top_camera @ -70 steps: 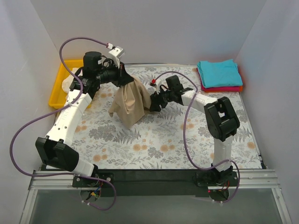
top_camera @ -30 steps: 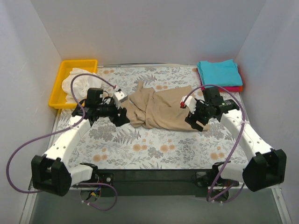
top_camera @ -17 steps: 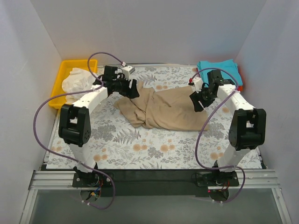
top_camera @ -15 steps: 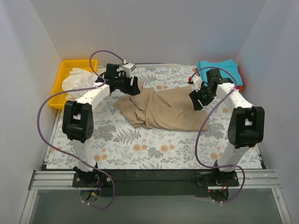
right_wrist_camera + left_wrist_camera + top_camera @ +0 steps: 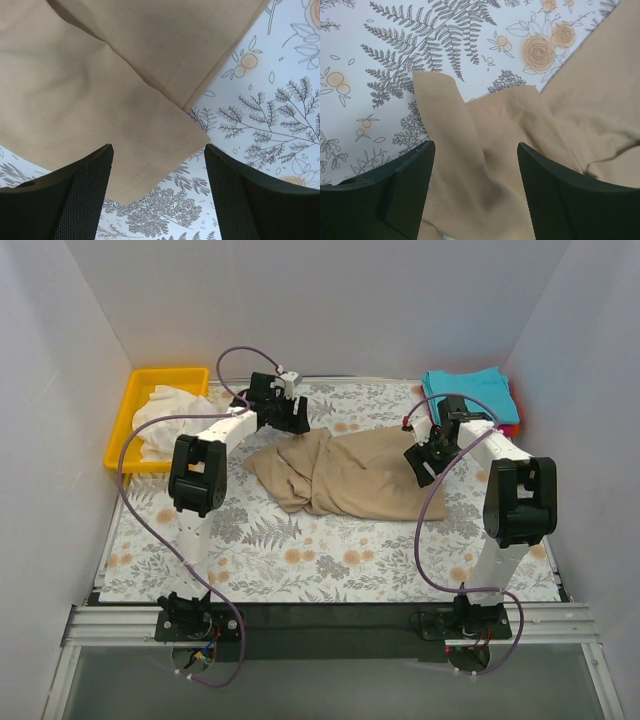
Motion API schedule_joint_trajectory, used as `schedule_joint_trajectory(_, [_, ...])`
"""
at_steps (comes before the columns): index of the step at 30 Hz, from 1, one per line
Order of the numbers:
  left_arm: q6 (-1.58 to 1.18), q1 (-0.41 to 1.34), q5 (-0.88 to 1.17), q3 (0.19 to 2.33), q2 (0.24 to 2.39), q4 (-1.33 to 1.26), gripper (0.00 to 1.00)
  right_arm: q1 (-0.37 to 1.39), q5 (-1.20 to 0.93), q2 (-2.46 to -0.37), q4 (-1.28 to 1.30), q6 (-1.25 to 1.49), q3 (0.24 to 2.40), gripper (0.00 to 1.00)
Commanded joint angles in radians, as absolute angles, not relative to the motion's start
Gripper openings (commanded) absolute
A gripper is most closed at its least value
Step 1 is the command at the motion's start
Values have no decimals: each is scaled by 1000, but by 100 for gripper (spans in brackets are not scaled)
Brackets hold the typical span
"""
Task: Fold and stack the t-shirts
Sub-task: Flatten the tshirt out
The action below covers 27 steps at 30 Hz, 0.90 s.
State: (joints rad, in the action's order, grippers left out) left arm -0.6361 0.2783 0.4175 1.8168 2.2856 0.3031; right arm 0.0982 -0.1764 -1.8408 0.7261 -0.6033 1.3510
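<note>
The tan-khaki t-shirt [image 5: 350, 475] lay rumpled across the middle of the printed cloth [image 5: 330, 550], stretched left to right. Its left end was bunched into thick folds and its right end was flatter.

The left gripper [image 5: 297, 418] stood at the shirt's far left corner with its jaws spread wide and nothing between them. In the left wrist view the left gripper [image 5: 475, 147] looked down on the tan-khaki t-shirt [image 5: 495, 170], where a narrow flap of fabric lay over the grey ferns of the printed cloth [image 5: 395, 60].

The right gripper [image 5: 422, 465] was at the shirt's right edge, likewise wide open and holding nothing. From its own camera, the right gripper [image 5: 158, 150] framed a stitched hem corner of the tan-khaki t-shirt [image 5: 90, 90] lying flat on the printed cloth [image 5: 260, 125]. Whether either gripper's fingertips touched the fabric could not be told from these views.

At the far right corner, a folded teal t-shirt [image 5: 468, 395] sat on top of a folded red-pink t-shirt [image 5: 480, 430], of which only the near edge showed. At the far left, the white t-shirt [image 5: 165, 412] lay heaped and unfolded in a yellow tray [image 5: 135, 390], spilling slightly over its near rim.
</note>
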Motion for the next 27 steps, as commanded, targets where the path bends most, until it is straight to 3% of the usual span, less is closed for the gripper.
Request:
schedule_joint_trajectory(1, [-647, 284, 368, 1891, 2316, 291, 61, 81, -129, -1842, 710, -618, 1336, 67])
schedule_joint_trajectory(14, [-667, 284, 379, 1965, 2404, 285, 57, 29, -175, -1914, 723, -621, 1359, 60])
schedule_joint_trajectory(17, [-676, 284, 388, 1965, 2405, 282, 57, -30, -236, -1969, 730, -601, 1399, 53])
schedule_joint_trajectory(23, [-675, 284, 399, 1957, 2402, 282, 56, -138, -466, -2065, 808, -574, 1497, 53])
schedule_joint_trajectory(27, [-676, 284, 408, 1962, 2405, 281, 54, -167, -508, -2097, 833, -563, 1522, 53])
